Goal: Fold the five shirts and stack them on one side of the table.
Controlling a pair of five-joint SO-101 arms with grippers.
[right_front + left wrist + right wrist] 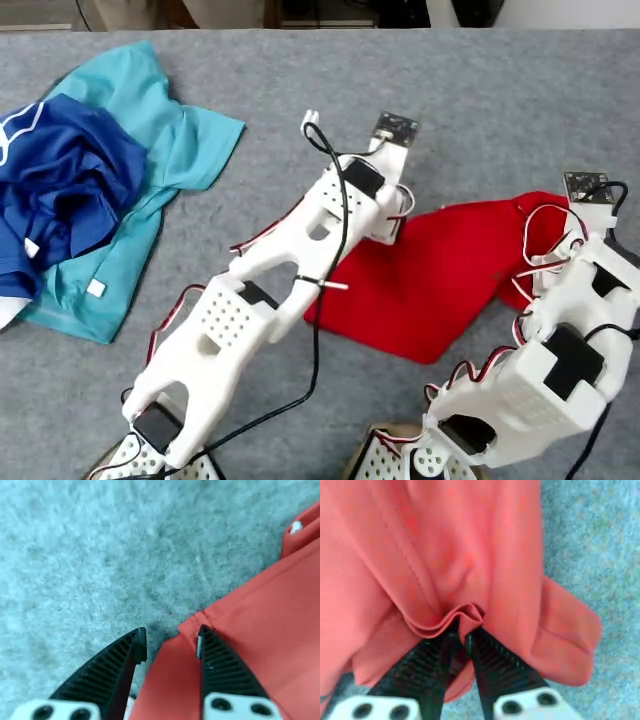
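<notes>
A red shirt [440, 275] lies partly folded on the grey table [480, 110], right of centre. My left gripper [170, 640] is open over a corner of the red shirt [260, 625], with one finger on the cloth and the other over bare carpet. My right gripper [464, 635] is shut on a pinched fold of the red shirt [445, 555] at its right edge. In the high view the left arm [330, 215] reaches to the shirt's far left corner and the right arm [570, 300] stands at its right side. A teal shirt [150, 180] with a blue shirt [60, 180] on top lies at the far left.
The teal and blue shirts form a loose pile at the table's left edge. Open grey table surface runs along the back and the far right. Red and black cables hang along both arms.
</notes>
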